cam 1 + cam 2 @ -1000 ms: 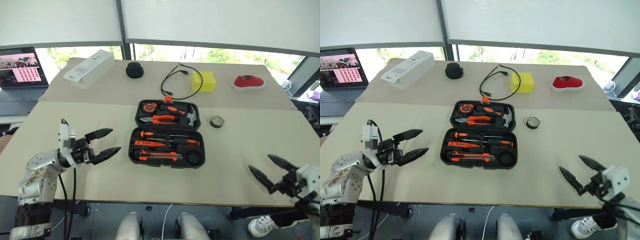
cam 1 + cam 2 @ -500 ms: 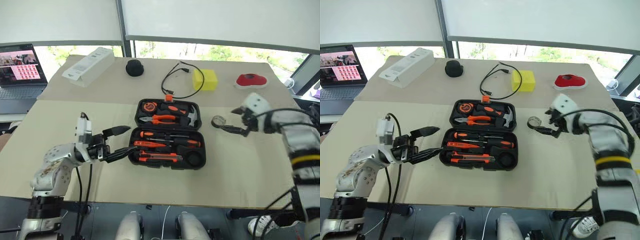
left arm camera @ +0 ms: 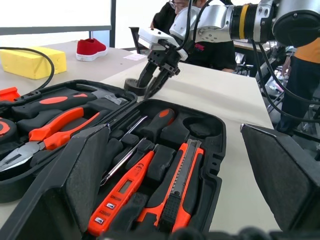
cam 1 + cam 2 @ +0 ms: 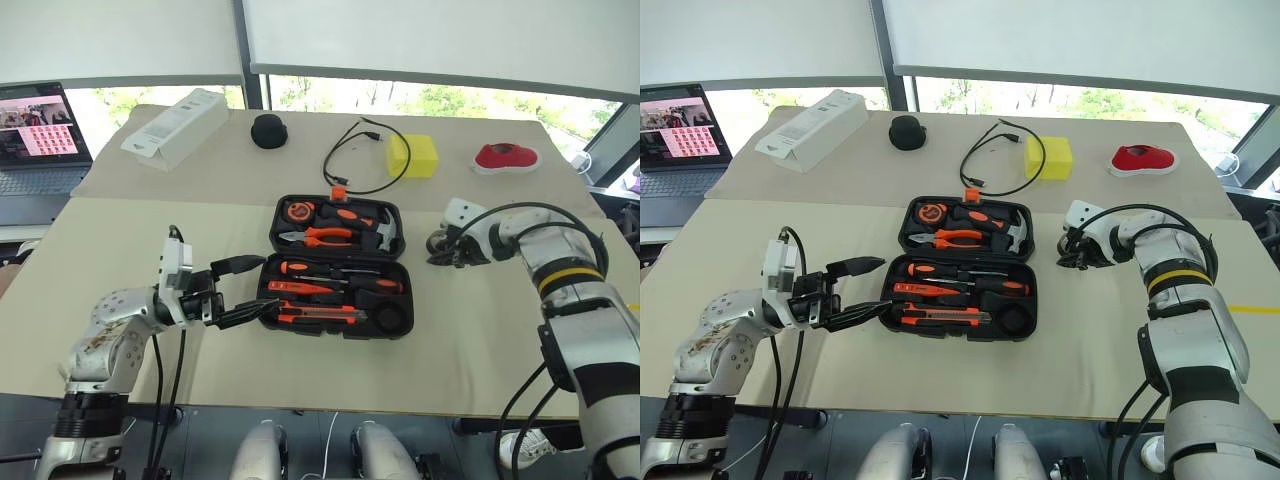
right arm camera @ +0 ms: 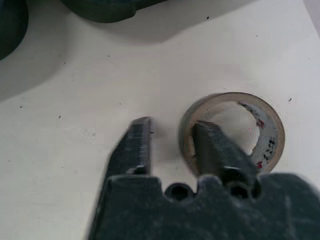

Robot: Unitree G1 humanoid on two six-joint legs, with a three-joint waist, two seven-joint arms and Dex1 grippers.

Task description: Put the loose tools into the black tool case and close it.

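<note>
The black tool case (image 4: 393, 268) lies open in the middle of the table. Orange-and-black pliers (image 4: 322, 238) rest in its far half. Screwdrivers (image 4: 325, 270), an orange tester (image 3: 122, 189) and a utility knife (image 3: 177, 192) sit in its near half, beside an empty round slot (image 4: 390, 318). My left gripper (image 4: 258, 287) stands open at the case's left edge, fingers pointing at it. A tape roll (image 5: 262, 131) lies just right of the case. My right gripper (image 5: 172, 127) is partly open around its wall, with one finger inside the ring and one outside.
At the back stand a white long box (image 4: 175, 125), a black round object (image 4: 268, 132), a looped black cable (image 4: 358, 165), a yellow block (image 4: 412, 157) and a red shoe (image 4: 505, 157). A laptop (image 4: 35, 140) sits far left. People stand beyond the table's right side (image 3: 300, 75).
My right arm swung in from the front right corner to the tape roll and its fingers partly closed. My left gripper moved right to the case's left edge, still open.
</note>
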